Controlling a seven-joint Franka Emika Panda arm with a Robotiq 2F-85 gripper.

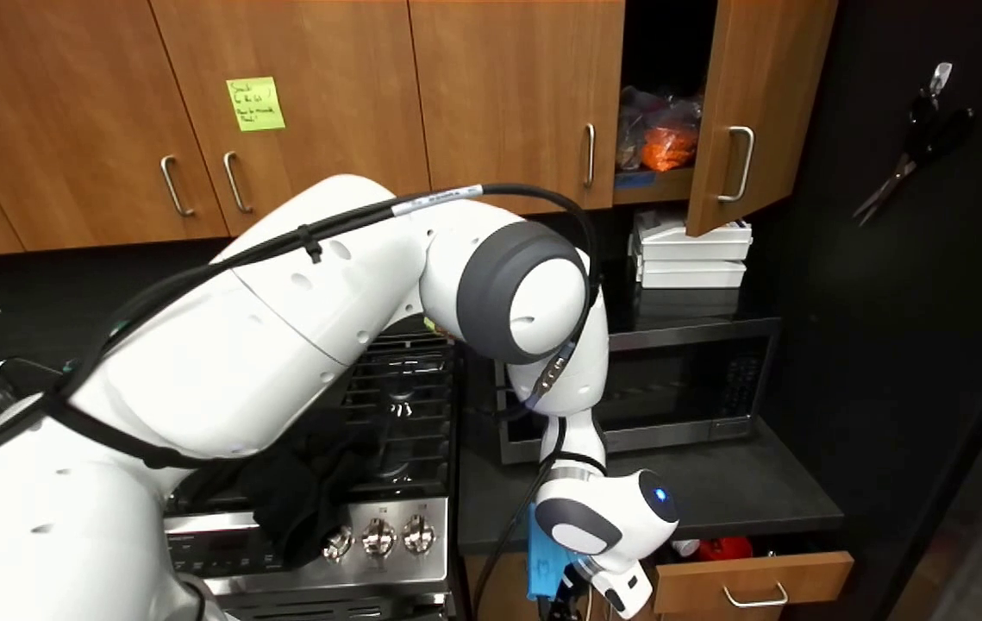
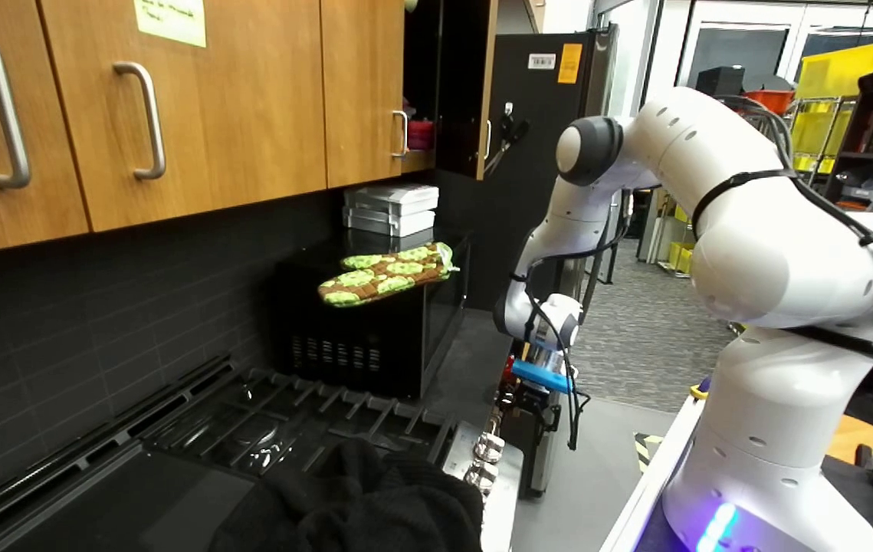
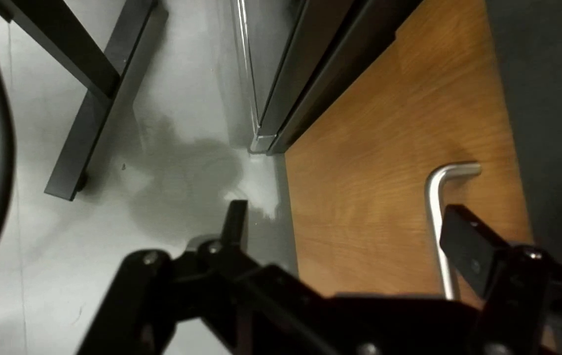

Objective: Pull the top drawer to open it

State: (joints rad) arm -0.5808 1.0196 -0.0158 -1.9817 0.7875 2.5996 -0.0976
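In the wrist view a wooden front [image 3: 359, 197] with a silver bar handle [image 3: 437, 209] lies under the dark counter edge. It looks closed; its lower part is hidden by the gripper. My gripper [image 3: 352, 222] is open. The handle lies between its fingers in this view, close to the right finger, which overlaps part of it; I cannot tell if they touch. In an exterior view the gripper [image 1: 561, 604] is at the bottom edge, in front of the wooden front [image 1: 501, 591]. It also shows in an exterior view [image 2: 547, 410], below a blue part on the wrist.
A neighbouring drawer [image 1: 753, 580] stands open to the gripper's right, with a red thing [image 1: 725, 548] inside. The stove [image 1: 396, 535] is to the left, with a black cloth [image 2: 375, 498] on it. A microwave [image 1: 680, 388] stands on the counter [image 1: 715, 483]. Oven mitts [image 2: 390, 276] lie on top.
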